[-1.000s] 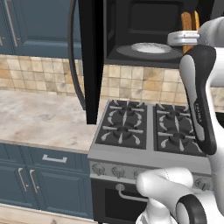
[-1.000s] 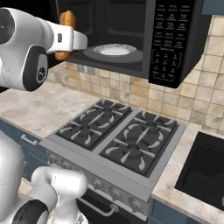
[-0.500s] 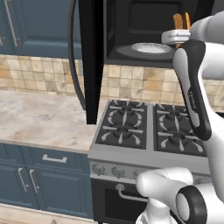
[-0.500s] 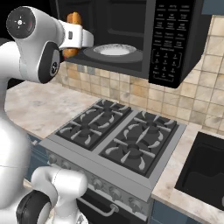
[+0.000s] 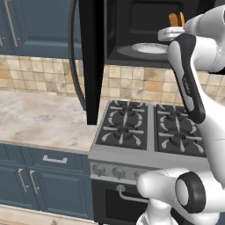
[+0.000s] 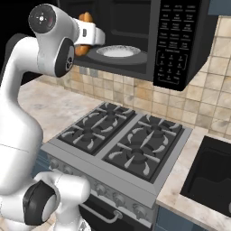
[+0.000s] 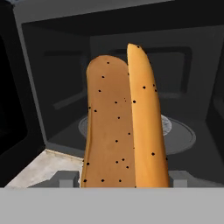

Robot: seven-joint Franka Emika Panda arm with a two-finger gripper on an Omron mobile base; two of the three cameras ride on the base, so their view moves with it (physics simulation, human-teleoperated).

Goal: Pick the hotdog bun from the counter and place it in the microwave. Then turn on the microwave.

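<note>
One white plate (image 6: 118,51) inside open microwave (image 6: 178,40); gripper-held hotdog bun (image 7: 124,127) at its mouth.

The microwave (image 6: 135,40) is my landmark. Its door (image 5: 90,61) hangs wide open to the left of the cavity, edge-on toward me like a wall, so nothing passes from that side. My gripper (image 7: 124,177), clamped on the hotdog bun (image 7: 124,131), sits at the mouth of the cavity, left of centre. Ahead of it the cavity is open and dark, with room above the white plate (image 6: 118,51) resting on the cavity floor. The keypad panel (image 6: 173,38) closes off the right side. Below the microwave, the stove (image 6: 122,144) lies well clear, with free air between the two.
</note>
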